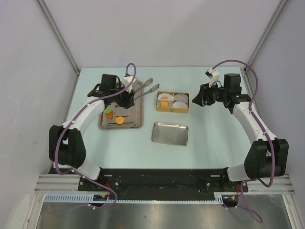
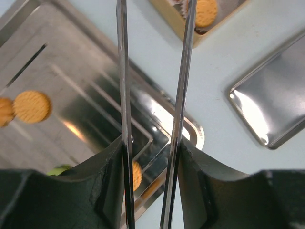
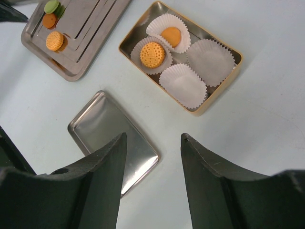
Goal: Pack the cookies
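Observation:
My left gripper (image 1: 125, 95) (image 2: 151, 143) is part open around metal tongs (image 1: 145, 88) (image 2: 123, 71). Their two arms stand apart and reach toward the box, over the far right corner of the steel tray (image 1: 136, 117) (image 2: 86, 71). On the tray lie a green cookie (image 1: 109, 110) (image 3: 51, 6) and orange cookies (image 1: 120, 120) (image 2: 31, 106) (image 3: 55, 41). The gold box (image 1: 173, 109) (image 3: 237, 57) holds white paper liners, and two of them carry orange cookies (image 1: 164, 103) (image 3: 152, 54). My right gripper (image 1: 200, 98) (image 3: 153, 136) hangs open and empty to the right of the box.
A shiny steel lid (image 1: 170, 133) (image 3: 112, 129) (image 2: 271, 105) lies flat in front of the box. Grey walls enclose the table on the left, back and right. Both arm bases sit at the near edge.

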